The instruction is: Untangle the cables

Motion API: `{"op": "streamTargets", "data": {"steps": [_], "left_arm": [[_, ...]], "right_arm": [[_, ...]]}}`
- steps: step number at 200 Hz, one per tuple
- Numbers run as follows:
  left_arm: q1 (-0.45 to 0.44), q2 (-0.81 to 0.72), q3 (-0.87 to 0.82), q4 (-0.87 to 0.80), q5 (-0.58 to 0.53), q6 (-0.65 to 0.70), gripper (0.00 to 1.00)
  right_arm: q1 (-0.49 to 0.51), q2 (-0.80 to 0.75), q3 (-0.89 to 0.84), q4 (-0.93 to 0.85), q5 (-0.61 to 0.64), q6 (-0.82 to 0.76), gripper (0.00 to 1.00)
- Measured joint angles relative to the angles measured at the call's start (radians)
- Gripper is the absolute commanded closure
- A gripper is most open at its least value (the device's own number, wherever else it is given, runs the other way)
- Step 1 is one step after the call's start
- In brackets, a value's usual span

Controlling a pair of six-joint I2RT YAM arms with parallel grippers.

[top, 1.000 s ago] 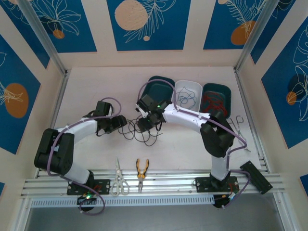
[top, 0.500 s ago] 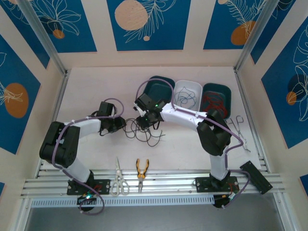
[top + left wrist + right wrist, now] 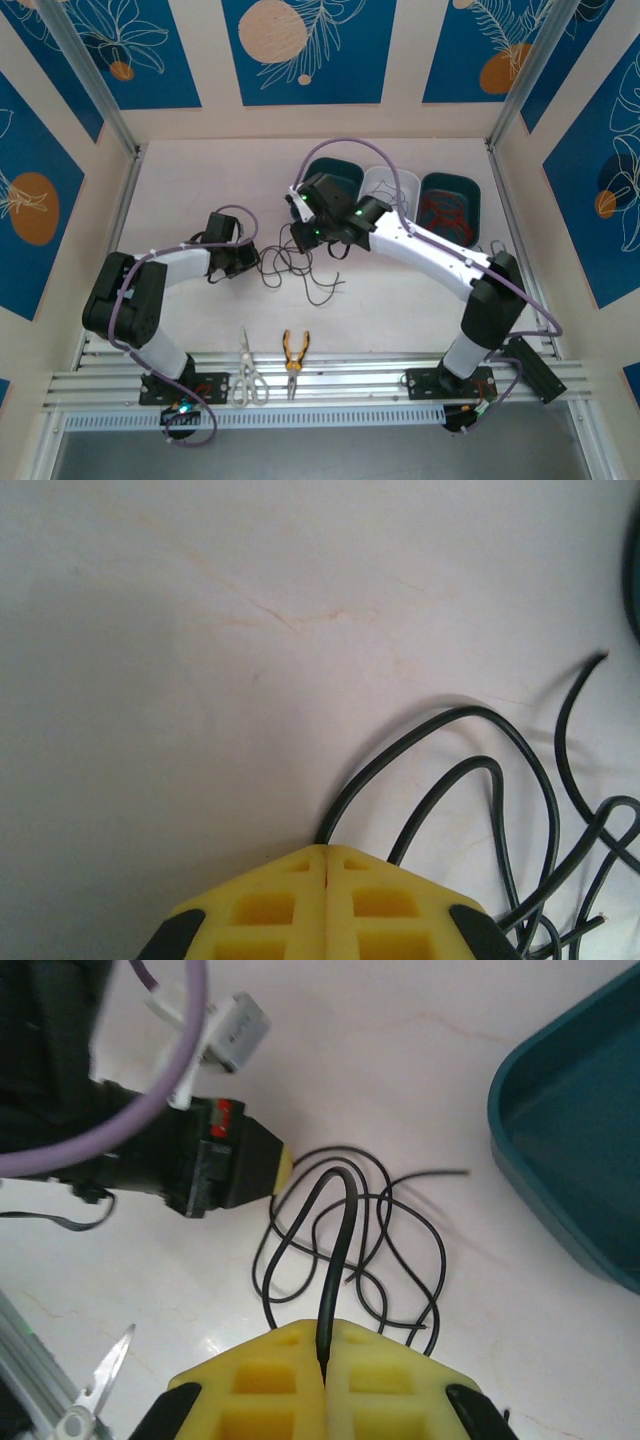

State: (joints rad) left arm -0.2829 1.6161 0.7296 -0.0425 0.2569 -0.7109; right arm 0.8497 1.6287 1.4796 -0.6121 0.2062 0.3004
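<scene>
Left to right across the table (image 3: 180, 190). Left gripper (image 3: 327, 848): its yellow fingers have just come together on one strand of the black cables (image 3: 300, 272), which lie in a loose tangle near the table's middle. Right gripper (image 3: 325, 1330): likewise newly closed, pinching another strand, and since lifted well above the table (note the loop rising to its fingertips). You now hold the tangle at two points, so drawing the arms apart looks like the step in hand. Toward the far right corner stand three bins (image 3: 450, 176), two already holding cables. No brand, label or writing is legible.
</scene>
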Motion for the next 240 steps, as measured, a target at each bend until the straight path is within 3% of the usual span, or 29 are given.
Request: {"op": "streamTargets", "data": {"steps": [70, 116, 170, 240], "left_arm": [[0.0, 0.0, -0.003, 0.006, 0.0, -0.018, 1.0], [-0.001, -0.004, -0.012, 0.018, -0.003, -0.024, 1.0], [-0.001, -0.014, -0.027, 0.032, -0.008, -0.025, 1.0], [-0.001, -0.043, -0.04, 0.007, -0.031, -0.021, 1.0]], "right_arm": [[-0.015, -0.148, 0.008, 0.032, -0.002, 0.03, 1.0], [-0.093, -0.183, 0.01, 0.082, -0.016, 0.076, 1.0], [-0.187, -0.169, 0.083, 0.097, 0.005, 0.119, 1.0], [-0.262, -0.032, 0.226, 0.088, 0.076, 0.127, 1.0]]}}
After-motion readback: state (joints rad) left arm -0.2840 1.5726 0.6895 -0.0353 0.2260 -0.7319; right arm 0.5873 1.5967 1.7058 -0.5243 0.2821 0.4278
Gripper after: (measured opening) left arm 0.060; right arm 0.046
